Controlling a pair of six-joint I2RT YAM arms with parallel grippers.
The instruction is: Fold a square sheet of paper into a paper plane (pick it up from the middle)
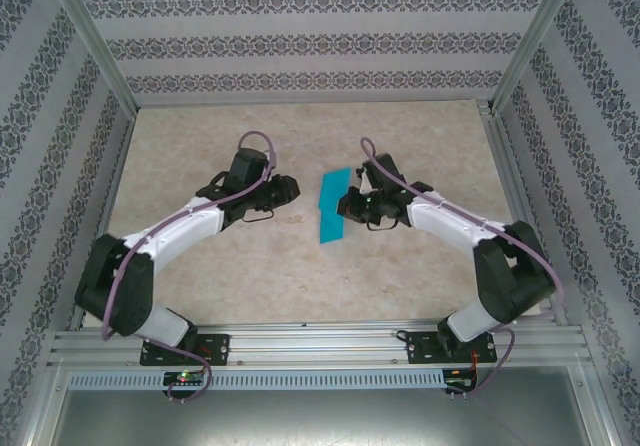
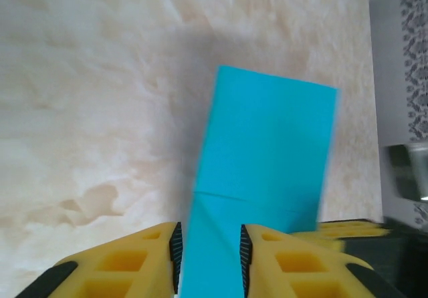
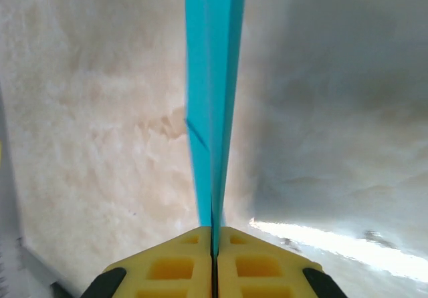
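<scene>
From above, the thin turquoise-blue folded paper sheet (image 1: pixel 331 204) is over the middle of the beige table (image 1: pixel 200 146), pinched by the right gripper (image 1: pixel 346 206); the left gripper (image 1: pixel 293 188) is near. Left wrist: jaws narrowly parted, with paper showing between them. Right wrist: jaws clamp the paper's edge.

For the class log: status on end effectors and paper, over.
Left end effector open. Right end effector shut on folded paper. No obstruction seen.
</scene>
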